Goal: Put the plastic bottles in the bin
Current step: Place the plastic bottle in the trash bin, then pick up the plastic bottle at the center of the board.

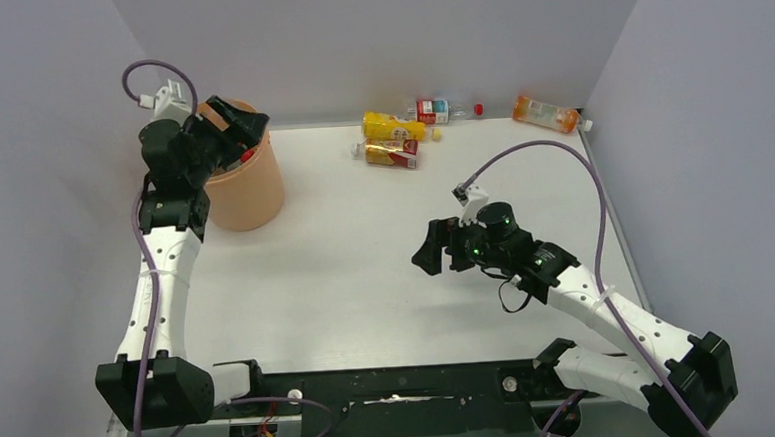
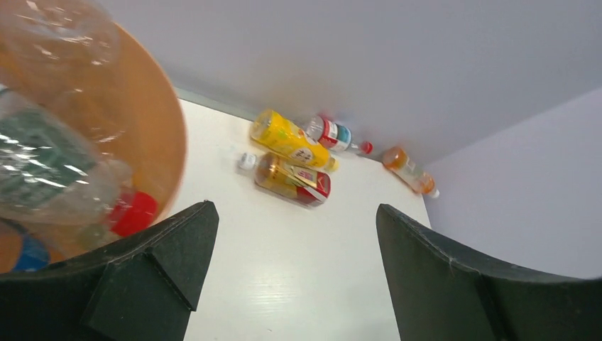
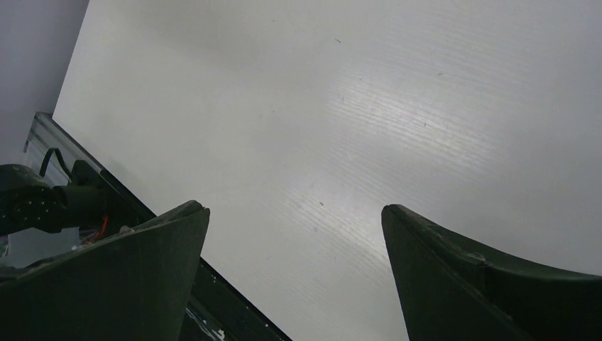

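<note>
The four plastic bottles (image 2: 287,138) lying well beyond the left fingers (image 2: 163,256), which stand apart and empty, look light, thin-walled and slick, best pinched across the labelled middle; the bin (image 2: 160,135) beside those fingers holds several more, and the right fingers (image 3: 142,277) gape above the table (image 3: 355,106)

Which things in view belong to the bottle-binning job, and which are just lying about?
Job: bin; yellow-label bottle; red-label bottle; red-and-blue-label bottle; orange bottle; bottles inside bin.
Lying about: purple cables; black base rail.
</note>
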You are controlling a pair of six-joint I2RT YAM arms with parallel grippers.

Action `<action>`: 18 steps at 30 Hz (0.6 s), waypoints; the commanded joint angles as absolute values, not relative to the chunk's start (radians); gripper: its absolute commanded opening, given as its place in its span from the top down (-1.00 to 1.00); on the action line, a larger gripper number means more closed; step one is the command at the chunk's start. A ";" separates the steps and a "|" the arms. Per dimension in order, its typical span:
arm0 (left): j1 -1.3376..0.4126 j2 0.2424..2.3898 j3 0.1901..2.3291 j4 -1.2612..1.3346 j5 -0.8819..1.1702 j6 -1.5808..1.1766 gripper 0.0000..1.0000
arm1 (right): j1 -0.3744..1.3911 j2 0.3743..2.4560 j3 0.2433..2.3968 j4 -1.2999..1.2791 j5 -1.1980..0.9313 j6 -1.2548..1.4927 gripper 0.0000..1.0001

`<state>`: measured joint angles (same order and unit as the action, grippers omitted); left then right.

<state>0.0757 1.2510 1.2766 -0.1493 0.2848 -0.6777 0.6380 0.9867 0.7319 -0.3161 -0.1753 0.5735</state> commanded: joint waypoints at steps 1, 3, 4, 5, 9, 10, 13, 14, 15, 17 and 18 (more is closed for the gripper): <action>-0.044 1.243 1.331 -0.168 0.228 -0.617 -0.65 | 0.608 1.041 0.840 -0.297 -0.146 0.552 -0.96; -0.120 1.272 1.341 -0.172 0.199 -0.604 -0.65 | 0.582 1.062 0.862 -0.318 -0.146 0.551 -0.96; -0.158 1.288 1.352 -0.170 0.180 -0.598 -0.66 | 0.567 1.067 0.871 -0.326 -0.147 0.551 -0.96; -0.199 1.307 1.362 -0.169 0.159 -0.590 -0.66 | 0.550 1.067 0.875 -0.332 -0.151 0.552 -0.96; -0.339 1.405 1.415 -0.149 0.076 -0.569 -0.67 | 0.481 1.029 0.879 -0.359 -0.161 0.566 -0.96; -0.368 1.438 1.436 -0.142 0.064 -0.566 -0.67 | 0.469 1.015 0.880 -0.367 -0.160 0.567 -0.96; -0.448 1.542 1.507 -0.118 0.000 -0.541 -0.67 | 0.453 0.983 0.889 -0.406 -0.149 0.569 -0.96; -0.469 1.583 1.533 -0.110 -0.023 -0.528 -0.67 | 0.452 0.972 0.890 -0.418 -0.148 0.572 -0.96; -0.485 1.626 1.562 -0.100 -0.045 -0.518 -0.66 | 0.452 0.958 0.887 -0.430 -0.146 0.575 -0.96; -0.509 1.712 1.626 -0.089 -0.092 -0.495 -0.67 | 0.451 0.926 0.871 -0.444 -0.144 0.584 -0.96; -0.517 1.753 1.657 -0.084 -0.105 -0.483 -0.67 | 0.450 0.910 0.858 -0.449 -0.144 0.589 -0.96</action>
